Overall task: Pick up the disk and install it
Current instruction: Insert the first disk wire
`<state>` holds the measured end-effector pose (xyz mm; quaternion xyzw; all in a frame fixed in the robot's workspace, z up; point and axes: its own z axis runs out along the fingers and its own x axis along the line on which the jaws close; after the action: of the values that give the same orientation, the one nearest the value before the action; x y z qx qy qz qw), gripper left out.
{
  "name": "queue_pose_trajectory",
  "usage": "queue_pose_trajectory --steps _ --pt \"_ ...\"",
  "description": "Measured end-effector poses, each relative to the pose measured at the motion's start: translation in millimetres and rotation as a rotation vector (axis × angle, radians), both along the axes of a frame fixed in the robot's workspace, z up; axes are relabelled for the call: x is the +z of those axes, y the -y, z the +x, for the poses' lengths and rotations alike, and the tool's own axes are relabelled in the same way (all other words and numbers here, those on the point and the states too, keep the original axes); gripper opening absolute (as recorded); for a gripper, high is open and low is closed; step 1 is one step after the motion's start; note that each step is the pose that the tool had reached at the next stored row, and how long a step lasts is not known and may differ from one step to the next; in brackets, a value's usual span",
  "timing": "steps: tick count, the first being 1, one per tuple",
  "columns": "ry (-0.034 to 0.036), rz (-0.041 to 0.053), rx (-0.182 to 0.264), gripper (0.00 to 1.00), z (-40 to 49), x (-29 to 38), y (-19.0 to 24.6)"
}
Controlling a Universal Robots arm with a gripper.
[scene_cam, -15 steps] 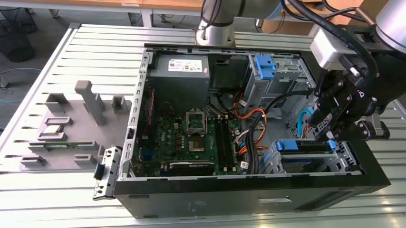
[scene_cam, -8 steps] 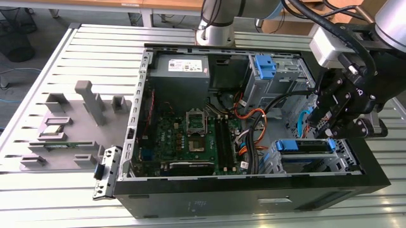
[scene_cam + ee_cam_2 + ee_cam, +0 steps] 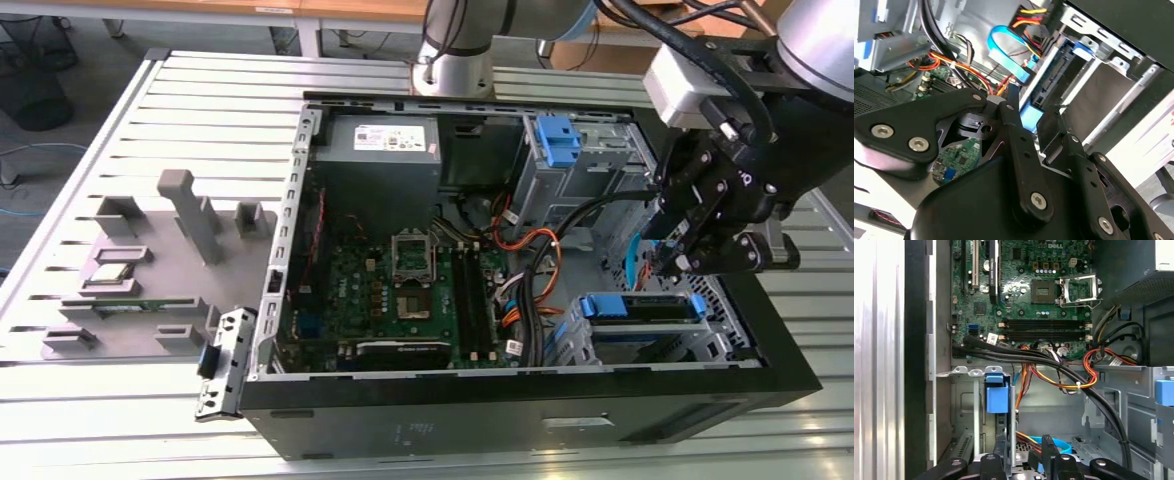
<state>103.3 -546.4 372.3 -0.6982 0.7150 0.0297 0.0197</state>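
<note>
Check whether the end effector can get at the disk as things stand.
Probably yes: in the second wrist view the end effector sits right at the disk, and the blue cable loops off to one side rather than between them.

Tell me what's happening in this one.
A robot arm's gripper is down inside the open computer case, at the drive cage on the exterior view's right. In the second wrist view it sits right at the blue-railed disk, next to the cage's metal wall. Whether the disk is gripped or seated can't be told.
</note>
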Motion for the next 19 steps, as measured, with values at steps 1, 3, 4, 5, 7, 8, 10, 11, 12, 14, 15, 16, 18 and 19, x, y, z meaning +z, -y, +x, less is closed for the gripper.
queue_pose_trajectory --steps 1,3,4,5,7,8,10,11,12,14,15,16,18,19 --pt "0.0000 0.0002 0.000 0.42 0.0 -0.1 -1.2" --pt "-0.0001 0.0002 0.000 0.42 0.4 -0.2 -3.0" --pt "0.0000 0.0003 0.000 0.42 1.0 -0.4 -3.6" --pt "0.0000 0.0002 0.000 0.42 1.8 -0.5 -4.2" --pt "0.0000 0.0003 0.000 0.42 3.8 -1.1 -5.4" --pt "0.0000 0.0004 0.000 0.42 5.4 -1.5 -5.9" --pt "0.0000 0.0002 0.000 0.42 9.3 -2.1 -6.8" --pt "0.0000 0.0002 0.000 0.42 11.1 -2.5 -7.4" --pt "0.0000 0.0003 0.000 0.42 13.1 -3.0 -8.0" --pt "-0.0001 0.0001 0.000 0.42 16.6 -4.5 -9.6" --pt "0.0000 0.0001 0.000 0.42 17.6 -5.7 -10.3" --pt "0.0000 0.0001 0.000 0.42 18.2 -7.4 -10.9" --pt "0.0000 0.0004 0.000 0.42 19.0 -10.1 -12.2" --pt "0.0000 0.0003 0.000 0.42 19.0 -10.3 -12.3"
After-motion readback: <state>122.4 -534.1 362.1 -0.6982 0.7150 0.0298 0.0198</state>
